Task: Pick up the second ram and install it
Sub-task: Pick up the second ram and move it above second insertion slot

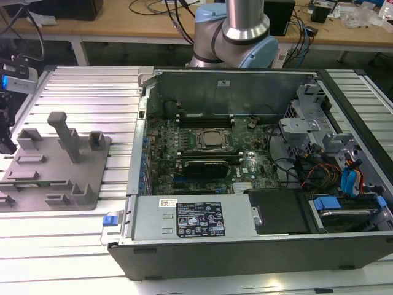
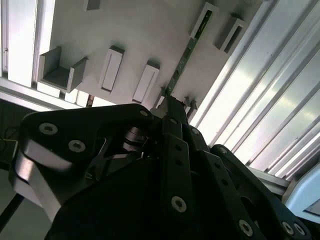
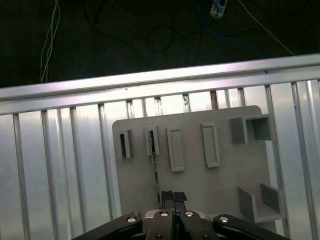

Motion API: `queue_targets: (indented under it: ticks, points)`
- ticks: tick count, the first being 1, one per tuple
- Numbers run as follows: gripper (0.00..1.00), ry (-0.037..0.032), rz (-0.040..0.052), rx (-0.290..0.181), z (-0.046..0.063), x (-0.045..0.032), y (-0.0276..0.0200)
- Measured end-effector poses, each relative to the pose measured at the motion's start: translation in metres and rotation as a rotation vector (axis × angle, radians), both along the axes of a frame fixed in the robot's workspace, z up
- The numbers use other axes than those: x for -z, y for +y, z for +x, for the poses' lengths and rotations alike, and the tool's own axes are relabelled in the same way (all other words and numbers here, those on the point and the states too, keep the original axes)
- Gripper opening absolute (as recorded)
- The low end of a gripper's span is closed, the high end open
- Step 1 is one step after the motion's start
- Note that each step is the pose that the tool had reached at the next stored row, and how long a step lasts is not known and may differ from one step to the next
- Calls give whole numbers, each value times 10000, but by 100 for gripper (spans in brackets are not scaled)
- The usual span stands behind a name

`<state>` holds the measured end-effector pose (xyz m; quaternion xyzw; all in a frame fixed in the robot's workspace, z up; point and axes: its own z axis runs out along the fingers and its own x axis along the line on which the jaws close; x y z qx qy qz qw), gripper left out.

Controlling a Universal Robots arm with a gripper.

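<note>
The second ram (image 3: 154, 165) is a thin dark green stick standing on edge in a slot of the grey fixture tray (image 3: 200, 185). The second wrist view shows the same ram (image 2: 186, 52) as a narrow green line across the tray (image 2: 125, 25). My gripper (image 3: 173, 196) hangs over the ram's near end with its fingers pressed together. The stick runs up beside the fingertips (image 2: 172, 107); I cannot tell whether they touch it. In the exterior view the gripper (image 1: 5, 144) is at the far left edge, by the tray (image 1: 92, 184).
An open computer case (image 1: 245, 246) lies to the exterior view's right of the tray, with the CPU socket (image 1: 213, 140), memory slots (image 1: 206, 117) behind it and a black expansion card (image 1: 212, 165). Ribbed aluminium table (image 1: 92, 92) surrounds both. Posts (image 1: 64, 132) stick up from the tray.
</note>
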<state>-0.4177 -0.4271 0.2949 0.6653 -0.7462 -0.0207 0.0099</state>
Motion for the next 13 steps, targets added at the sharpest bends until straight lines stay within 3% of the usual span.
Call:
queue_targets:
  ticks: [13]
  points:
    - [8, 0, 0, -158, -1, 119, 0]
